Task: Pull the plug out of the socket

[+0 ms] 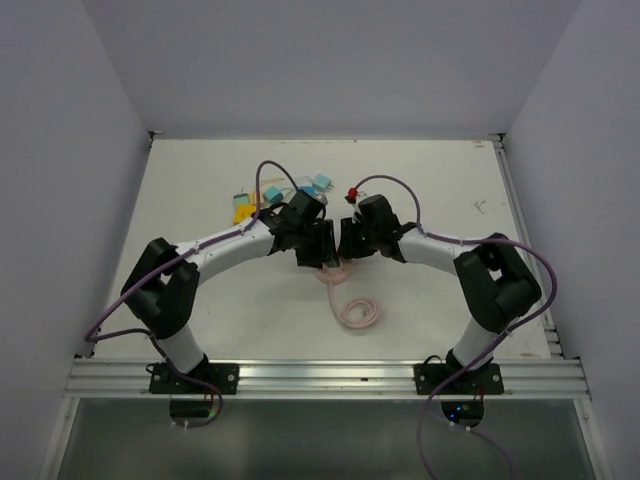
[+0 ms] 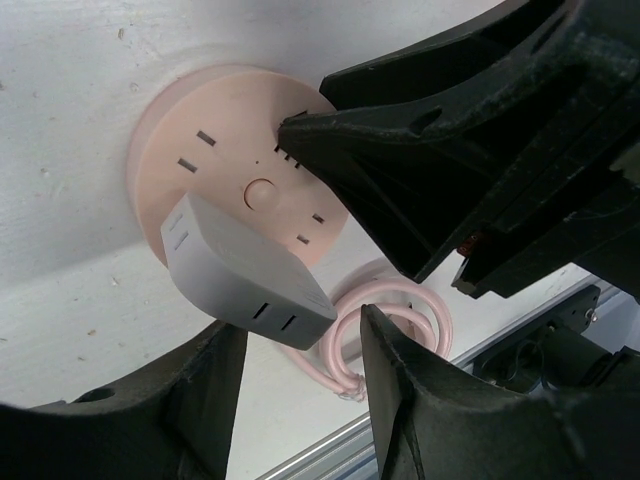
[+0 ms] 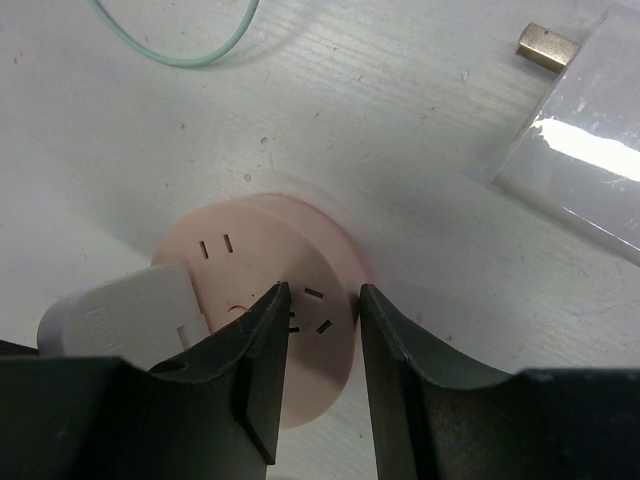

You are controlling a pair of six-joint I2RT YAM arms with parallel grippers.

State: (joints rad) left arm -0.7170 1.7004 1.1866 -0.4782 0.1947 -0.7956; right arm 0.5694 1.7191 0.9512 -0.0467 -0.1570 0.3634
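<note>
White desk (image 3: 420,120) — round pink plastic socket (image 2: 230,130) lies flat, blocky white plug (image 2: 240,270) seated in it. Grasp step: left pincer (image 2: 300,325) apart, flanking plug; right pincer (image 3: 322,292) astride socket rim, grip unclear. Next — clamp both, pull apart.

I work in a robot lab test cell. A white tabletop (image 1: 200,200) is boxed in by plain pale walls (image 1: 330,60) on three sides. A slotted aluminium rail (image 1: 320,375) along the near edge carries my arms' black base plates (image 1: 195,378), and loose purple cables (image 1: 540,265) trail from both arms.
</note>
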